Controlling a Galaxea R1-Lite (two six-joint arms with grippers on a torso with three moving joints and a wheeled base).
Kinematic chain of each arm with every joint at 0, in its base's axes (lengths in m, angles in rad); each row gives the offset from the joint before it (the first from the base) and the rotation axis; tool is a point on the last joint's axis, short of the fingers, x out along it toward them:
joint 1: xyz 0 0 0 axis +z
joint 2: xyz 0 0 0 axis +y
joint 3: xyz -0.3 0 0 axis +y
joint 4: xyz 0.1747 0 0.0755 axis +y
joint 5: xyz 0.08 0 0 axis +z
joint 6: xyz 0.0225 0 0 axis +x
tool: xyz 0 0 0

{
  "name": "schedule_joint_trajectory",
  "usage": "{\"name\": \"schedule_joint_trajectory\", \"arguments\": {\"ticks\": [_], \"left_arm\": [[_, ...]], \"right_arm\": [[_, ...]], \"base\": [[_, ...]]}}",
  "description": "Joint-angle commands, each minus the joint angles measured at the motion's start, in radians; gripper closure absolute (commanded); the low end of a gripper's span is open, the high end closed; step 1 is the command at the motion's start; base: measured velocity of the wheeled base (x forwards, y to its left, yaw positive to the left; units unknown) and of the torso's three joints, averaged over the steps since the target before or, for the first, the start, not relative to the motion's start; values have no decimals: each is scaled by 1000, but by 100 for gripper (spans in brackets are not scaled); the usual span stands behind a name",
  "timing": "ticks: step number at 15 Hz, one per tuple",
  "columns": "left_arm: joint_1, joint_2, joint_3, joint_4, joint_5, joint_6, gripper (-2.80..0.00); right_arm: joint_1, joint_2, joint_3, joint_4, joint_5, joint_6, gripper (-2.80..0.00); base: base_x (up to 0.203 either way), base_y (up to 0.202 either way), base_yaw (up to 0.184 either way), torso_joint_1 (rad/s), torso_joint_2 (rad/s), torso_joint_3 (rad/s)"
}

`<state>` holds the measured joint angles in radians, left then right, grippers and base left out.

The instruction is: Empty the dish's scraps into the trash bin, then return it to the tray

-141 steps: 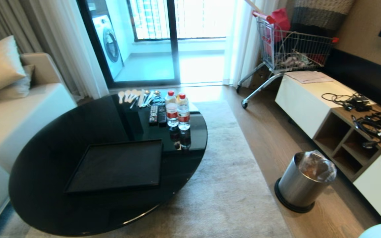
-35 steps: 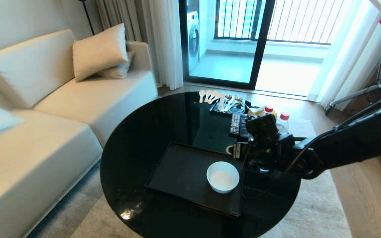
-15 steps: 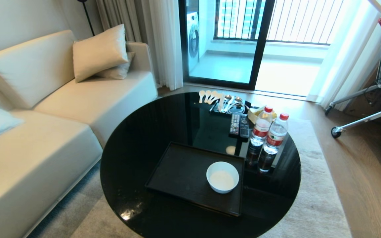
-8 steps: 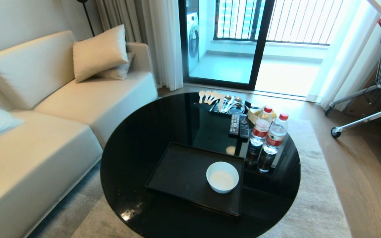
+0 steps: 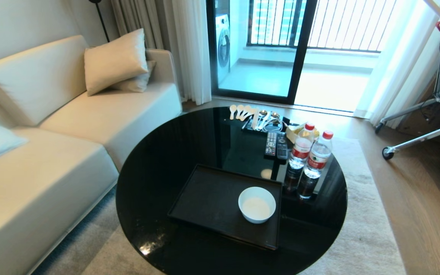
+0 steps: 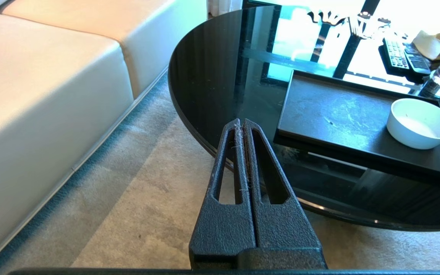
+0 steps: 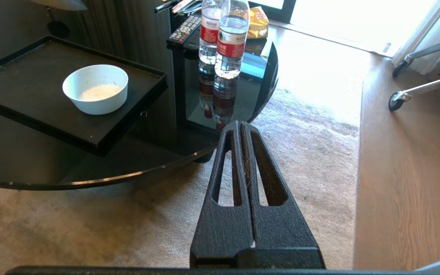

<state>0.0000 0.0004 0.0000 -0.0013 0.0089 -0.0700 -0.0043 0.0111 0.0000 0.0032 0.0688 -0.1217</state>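
Currently the dish [image 5: 257, 204] sits upright on the tray [image 5: 208, 198], close to the tray's right edge, with no orange or yellow scraps visible inside. The tray lies flat on the round black counter [image 5: 166, 160]. Two water bottles [image 5: 311, 160] stand just beside the tray. The left pincer [image 6: 241, 124] is closed and empty, low over the carpet [image 6: 136, 206] at the counter's rim. The right pincer [image 7: 239, 126] is likewise closed and empty.

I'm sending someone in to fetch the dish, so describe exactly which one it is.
Find the round glossy black table beside the cream sofa. On it lies a flat black tray, and the dish is the small deep white bowl at the tray's end nearest two water bottles, the only bowl there.
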Motion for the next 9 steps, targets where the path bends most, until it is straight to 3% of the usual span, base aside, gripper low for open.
{"name": "schedule_joint_trajectory", "arguments": {"ticks": [1,9], "left_arm": [[0,0,0,0,0,-1,0],[0,0,0,0,0,-1,0]], "right_arm": [[0,-10,0,0,2,-1,0],[0,-10,0,-4,-55,82,0]], "base": [[0,0,0,0,0,0],[0,0,0,0,0,0]]}}
